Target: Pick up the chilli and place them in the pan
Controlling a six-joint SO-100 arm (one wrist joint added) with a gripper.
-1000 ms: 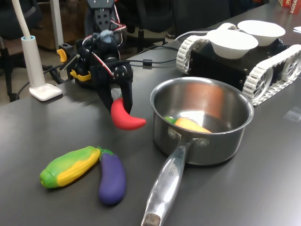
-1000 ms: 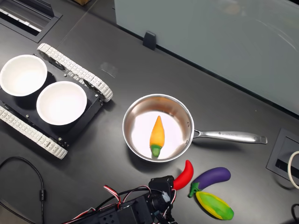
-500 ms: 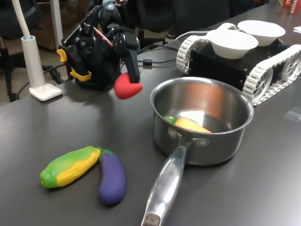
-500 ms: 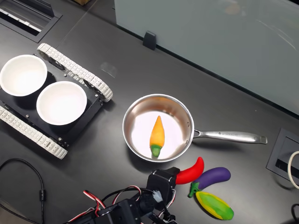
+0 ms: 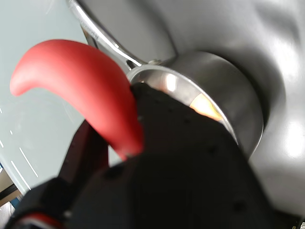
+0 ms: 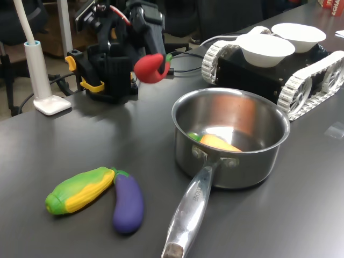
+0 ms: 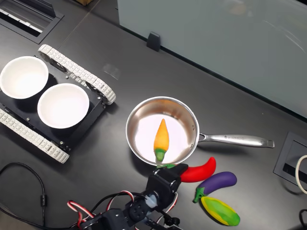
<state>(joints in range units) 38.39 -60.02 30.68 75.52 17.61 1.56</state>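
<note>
Dark table (image 6: 80, 140): eggplant (image 6: 128, 202), corn (image 6: 80, 189) beside pan (image 6: 231, 140).

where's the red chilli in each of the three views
Wrist view: the smooth red curved chilli fills the foreground, held in the gripper, with the shiny steel pan behind it.
First exterior view: held in the air, off the table, to the first exterior view's left of the pan.
Second exterior view: just below the pan's rim, above the purple eggplant.
Shared landmark: the pan.
</note>
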